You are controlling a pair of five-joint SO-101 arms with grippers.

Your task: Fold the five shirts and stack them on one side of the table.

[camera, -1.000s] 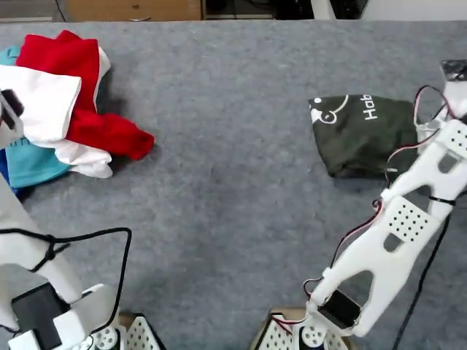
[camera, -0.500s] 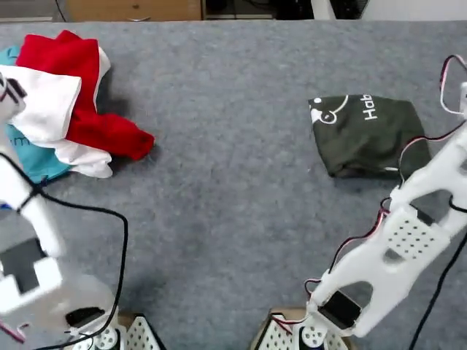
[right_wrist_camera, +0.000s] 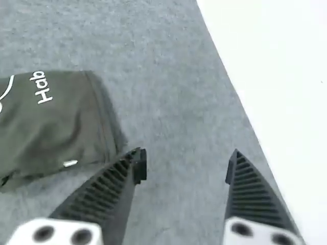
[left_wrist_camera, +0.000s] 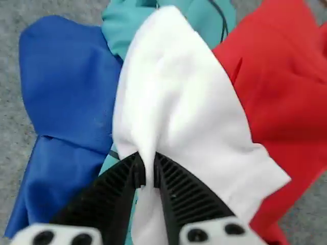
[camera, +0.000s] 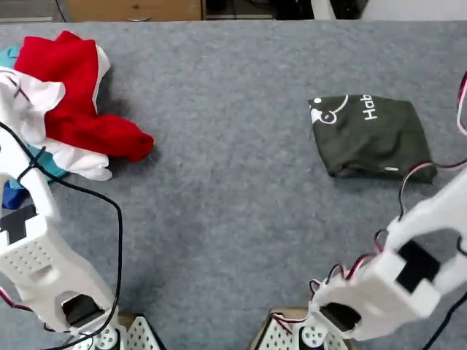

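Observation:
A pile of loose shirts lies at the table's left edge: a red shirt (camera: 73,87), a white shirt (camera: 29,102), a teal shirt (camera: 44,164) and a blue shirt (camera: 11,195). My left gripper (left_wrist_camera: 146,173) is shut on a pinched fold of the white shirt (left_wrist_camera: 179,112), with the blue shirt (left_wrist_camera: 66,102), teal shirt (left_wrist_camera: 204,13) and red shirt (left_wrist_camera: 281,87) around it. A folded dark green shirt (camera: 368,135) lies at the right. My right gripper (right_wrist_camera: 186,163) stands open over bare mat, just off the green shirt's (right_wrist_camera: 48,122) corner.
Grey felt mat (camera: 233,219) covers the table; its wide middle is bare. The mat's right edge (right_wrist_camera: 240,112) runs beside a white floor close to the right gripper. Both arm bases sit at the near edge, with loose cables (camera: 109,219) trailing from the left arm.
The left arm has swung out to the pile and closed on the white shirt, bunching it. The right arm has lifted higher above the table.

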